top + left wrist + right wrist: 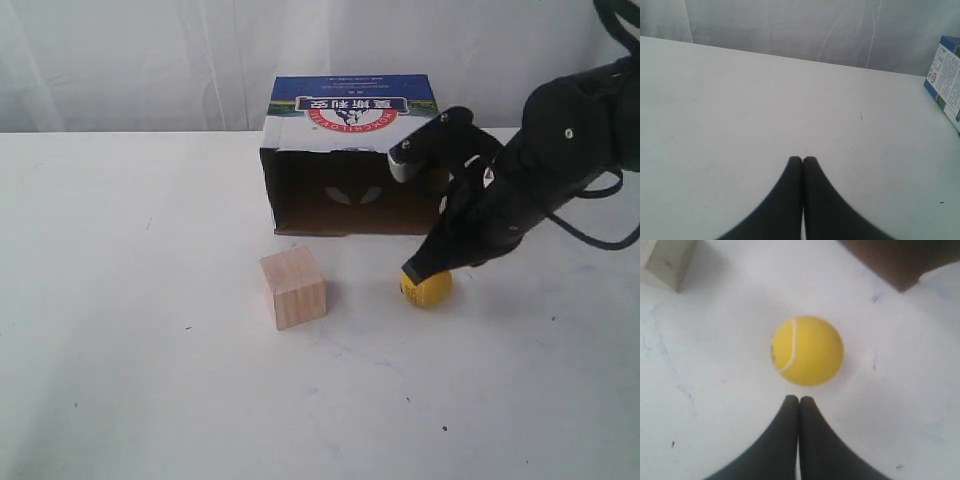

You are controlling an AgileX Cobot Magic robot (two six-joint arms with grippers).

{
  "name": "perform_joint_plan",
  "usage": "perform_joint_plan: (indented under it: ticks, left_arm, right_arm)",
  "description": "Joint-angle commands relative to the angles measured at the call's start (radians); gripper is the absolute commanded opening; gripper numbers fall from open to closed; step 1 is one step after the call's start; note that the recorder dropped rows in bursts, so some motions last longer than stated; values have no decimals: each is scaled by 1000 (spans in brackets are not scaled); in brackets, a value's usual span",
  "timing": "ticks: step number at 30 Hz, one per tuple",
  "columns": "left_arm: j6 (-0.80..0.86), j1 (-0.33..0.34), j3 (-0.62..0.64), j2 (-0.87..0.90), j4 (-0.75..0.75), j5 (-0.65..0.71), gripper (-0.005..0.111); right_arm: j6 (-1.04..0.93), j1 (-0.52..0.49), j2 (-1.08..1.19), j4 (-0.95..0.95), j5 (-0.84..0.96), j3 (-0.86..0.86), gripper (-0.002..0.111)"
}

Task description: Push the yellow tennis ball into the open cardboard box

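Lighting is bright and diffuse. The white table [120, 380] is nearly overexposed. Shadows are soft and short. The box [310, 200] interior is dark.

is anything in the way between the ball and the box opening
Nothing visible does. Only bare table lies between the yellow tennis ball and the open cardboard box. The wooden cube sits off to the side, apart from the ball.

On the worktop [120, 330]: cardboard box [350, 150] at back; before it, wooden cube [293, 288] left, tennis ball [428, 290] right, right pincer [415, 272] just beside the ball.
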Motion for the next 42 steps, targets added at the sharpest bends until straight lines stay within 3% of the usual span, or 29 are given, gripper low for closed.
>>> perform_joint_plan:
  ticks: [1, 9, 15, 20, 24, 28, 31, 42]
  left_arm:
    - [-2, 3, 4, -3, 0, -8, 0]
    - [-2, 3, 4, -3, 0, -8, 0]
    - [-2, 3, 4, -3, 0, -8, 0]
    - [-2, 3, 4, -3, 0, -8, 0]
    - [-2, 3, 4, -3, 0, -8, 0]
    - [-2, 3, 4, -3, 0, -8, 0]
    - [-2, 3, 4, -3, 0, -8, 0]
    - [-2, 3, 4, -3, 0, -8, 0]
  right_arm:
    - [5, -1, 28, 2, 29, 45, 0]
    - [5, -20, 180, -18, -129, 55, 0]
    - [-28, -20, 222, -53, -266, -31, 0]
    - [-28, -15, 183, -117, -211, -261, 0]
    - [-21, 23, 130, -142, -99, -341, 0]
    - [39, 32, 93, -143, 63, -282, 0]
    - [41, 32, 90, -143, 77, -202, 0]
    - [0, 36, 166, -19, -156, -99, 0]
